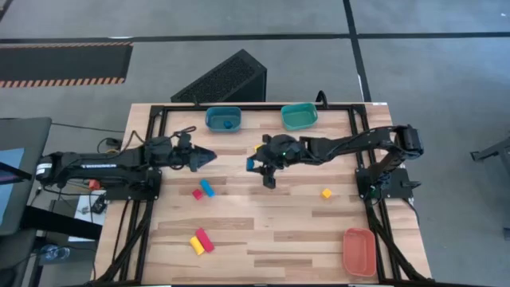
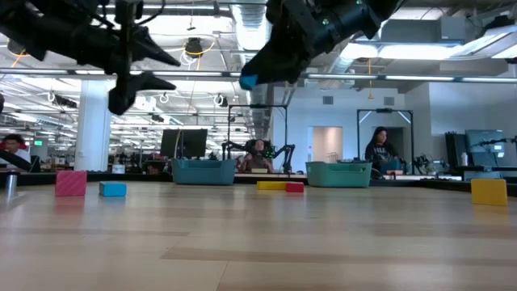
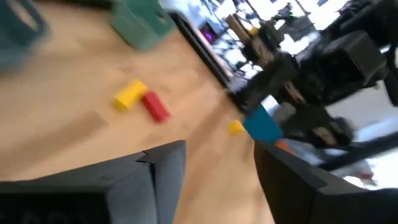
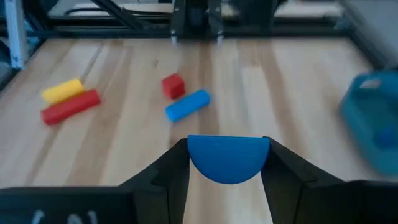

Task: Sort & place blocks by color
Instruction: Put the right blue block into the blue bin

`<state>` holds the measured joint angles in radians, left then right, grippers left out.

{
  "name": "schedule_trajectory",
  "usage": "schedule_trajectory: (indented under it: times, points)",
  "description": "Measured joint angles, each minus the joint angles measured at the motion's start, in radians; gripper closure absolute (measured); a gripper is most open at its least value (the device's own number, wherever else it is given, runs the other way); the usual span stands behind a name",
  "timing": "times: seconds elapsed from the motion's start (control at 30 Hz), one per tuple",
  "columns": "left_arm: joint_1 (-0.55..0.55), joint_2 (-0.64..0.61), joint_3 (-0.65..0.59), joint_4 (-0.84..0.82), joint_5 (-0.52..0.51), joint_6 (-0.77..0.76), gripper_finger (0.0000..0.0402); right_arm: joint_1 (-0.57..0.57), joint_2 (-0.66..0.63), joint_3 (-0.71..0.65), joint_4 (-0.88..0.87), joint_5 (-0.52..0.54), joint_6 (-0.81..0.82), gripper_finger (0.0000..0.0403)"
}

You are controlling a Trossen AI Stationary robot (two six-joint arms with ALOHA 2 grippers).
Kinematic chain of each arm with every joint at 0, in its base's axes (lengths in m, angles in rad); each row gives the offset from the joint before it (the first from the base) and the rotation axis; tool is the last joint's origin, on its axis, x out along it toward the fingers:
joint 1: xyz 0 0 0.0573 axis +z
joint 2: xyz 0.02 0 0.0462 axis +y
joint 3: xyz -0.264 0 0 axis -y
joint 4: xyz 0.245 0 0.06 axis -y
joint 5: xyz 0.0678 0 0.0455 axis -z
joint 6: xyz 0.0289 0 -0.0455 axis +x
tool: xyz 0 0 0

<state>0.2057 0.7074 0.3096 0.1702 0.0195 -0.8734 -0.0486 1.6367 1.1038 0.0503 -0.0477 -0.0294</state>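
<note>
1. Blocks lie scattered on the wooden surface (image 1: 263, 231): a red cube (image 1: 197, 194) close to a blue bar (image 1: 207, 188) near the middle, a yellow bar (image 1: 196, 245) beside a red bar (image 1: 205, 239) nearer the front, and a yellow cube (image 1: 326, 193) off to the right.
2. My right claw (image 4: 227, 163) is clamped on a blue block (image 4: 227, 158) with a rounded underside, held high above the surface, mid-way across.
3. My left claw (image 1: 209, 159) hovers close by, facing it, fingers spread and carrying nothing.
4. I judge these blocks light, stiff and smooth, so they may slip. Flat opposite faces give the safest hold; a bar is best pinched across its short width.
5. The blue bin (image 1: 223, 119) at the far edge already holds a blue piece; my held block seems bound there. The teal bin (image 1: 299, 116) sits beside it, and the orange bin (image 1: 359, 251) at the front right.
</note>
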Motion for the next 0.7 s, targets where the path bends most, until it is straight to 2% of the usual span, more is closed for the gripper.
schedule_trajectory:
  times: [0.17,0.3,0.57,0.7]
  points:
    - [0.038,0.164,0.007,0.229,0.088,-0.093,0.0161,-0.006,-0.016,0.0,0.015,0.005,-0.12,0.0231]
    - [0.056,0.287,0.047,0.328,0.14,-0.098,0.0127,0.002,-0.004,0.024,-0.007,0.049,-0.14,0.023]
    - [0.057,0.537,0.218,0.34,0.272,-0.069,0.0106,0.0,0.016,0.132,-0.103,0.139,-0.241,0.023]
    - [0.057,0.61,0.298,0.343,0.292,-0.04,0.0106,-0.005,0.012,0.155,-0.147,0.144,-0.294,0.023]
